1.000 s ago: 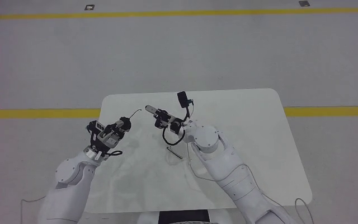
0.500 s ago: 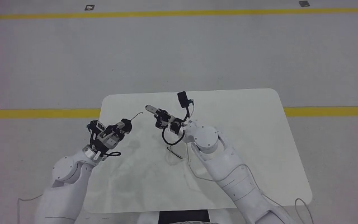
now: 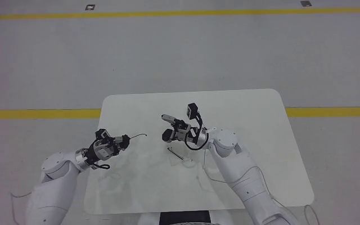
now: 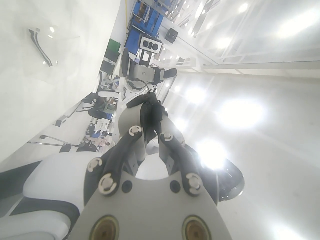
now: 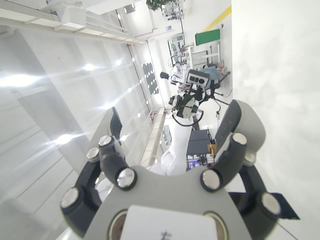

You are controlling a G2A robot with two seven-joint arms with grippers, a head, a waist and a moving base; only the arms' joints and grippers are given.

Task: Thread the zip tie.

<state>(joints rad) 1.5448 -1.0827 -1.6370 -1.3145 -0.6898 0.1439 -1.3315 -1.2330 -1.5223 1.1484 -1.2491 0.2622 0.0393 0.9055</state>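
Currently the left gripper (image 3: 123, 140) is held over the left part of the white table (image 3: 247, 107), and its fingers (image 4: 140, 131) are pressed together on a black zip tie (image 3: 135, 136). The tie is gripped at one end, and its thin curved tail is pointed across toward the right gripper (image 3: 165, 127). The tail's tip is near that gripper but apart from it. In the left wrist view the zip tie (image 4: 148, 108) is pinched between the dark pads and sticks out past the fingertips. The right gripper (image 5: 172, 123) is held over the middle of the table and turned toward the left one. Its fingers (image 5: 228, 121) are spread wide, with nothing between them. A thin black strip (image 3: 176, 153) is laid flat on the table near the right gripper, on the robot's side of it, apart from both grippers. In the left wrist view the strip (image 4: 40, 48) is seen with what looks like clear plastic around it.
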